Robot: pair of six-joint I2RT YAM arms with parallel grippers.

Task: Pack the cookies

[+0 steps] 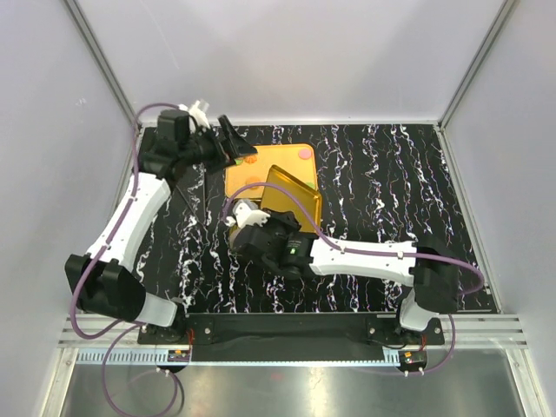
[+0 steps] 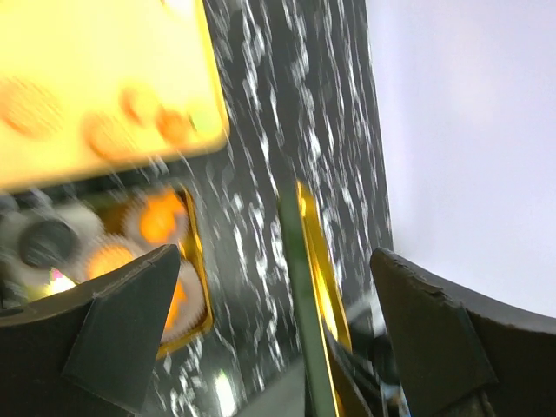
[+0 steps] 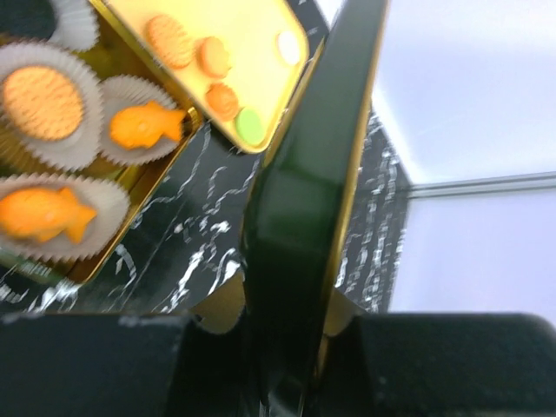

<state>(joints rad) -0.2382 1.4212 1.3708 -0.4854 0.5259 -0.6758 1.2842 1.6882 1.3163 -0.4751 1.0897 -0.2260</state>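
Observation:
Several cookies (image 3: 170,40), mostly orange with a green one (image 3: 250,124), lie on a yellow tray (image 1: 261,174); one pink cookie (image 1: 305,154) sits at its far corner. More cookies (image 3: 43,102), round and fish-shaped, rest in white paper cups inside a gold tin (image 3: 130,239). My right gripper (image 3: 291,347) is shut on the edge of the tin's lid (image 3: 304,200), dark green with a gold rim, held upright and tilted over the tray (image 1: 291,195). My left gripper (image 1: 233,143) stands open at the tray's far left corner, with nothing between its fingers (image 2: 122,330). The left wrist view is blurred.
The black marbled tabletop (image 1: 391,182) stretches to the right of the tray. White walls with metal posts (image 1: 469,61) close in the back and sides. The right arm (image 1: 365,256) lies across the near middle of the table.

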